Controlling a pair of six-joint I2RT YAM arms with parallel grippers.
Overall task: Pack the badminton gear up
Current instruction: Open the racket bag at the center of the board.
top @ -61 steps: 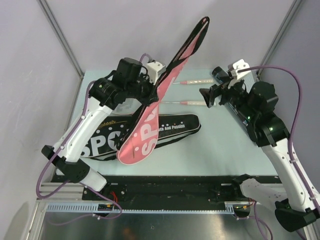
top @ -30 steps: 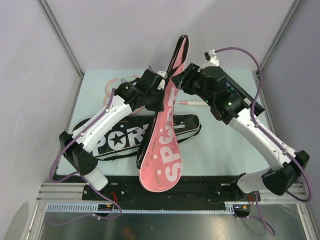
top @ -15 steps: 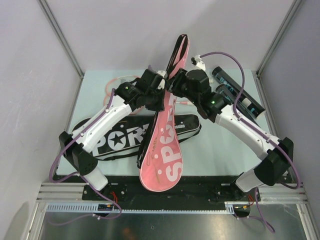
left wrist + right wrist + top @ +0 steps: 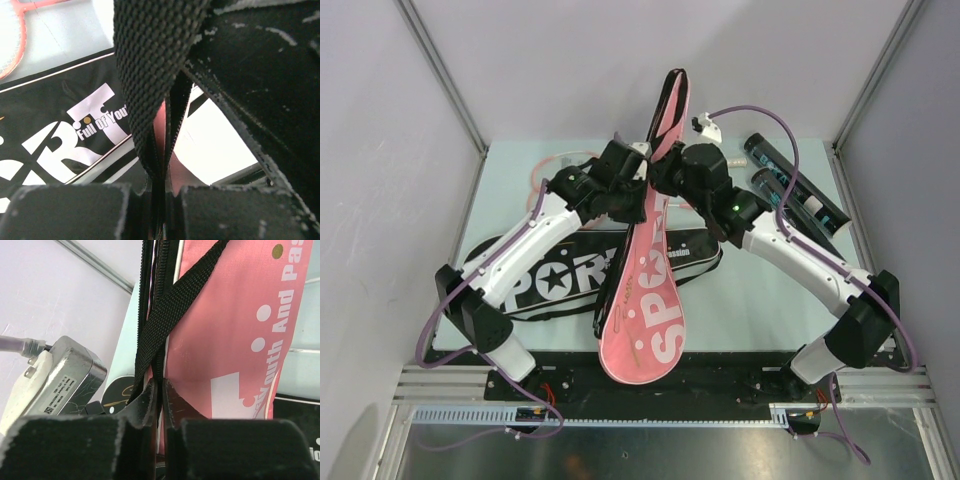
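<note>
From above, the pink bag [image 4: 645,320] stood tilted over the table [image 4: 760,290]. Its long axis ran from the near edge up toward the back wall, crossing the black bag [image 4: 540,280]. The left claw [image 4: 638,195] and right claw [image 4: 662,180] met on opposite sides of its upper half. The rackets [image 4: 555,165] lay far-left, nearer the left arm; the tubes [image 4: 790,185] lay far-right, nearer the right arm.

The left wrist view showed the left claw [image 4: 159,200] clamped on the pink bag's zip edge, beside the strap [image 4: 150,65].

In the right wrist view, the right claw [image 4: 159,405] was pinched tight on that edge, the pink bag [image 4: 225,340] rising above it

Pink cover [image 4: 650,322]: "SPO"; black cover [image 4: 548,287]: "POR"
</note>
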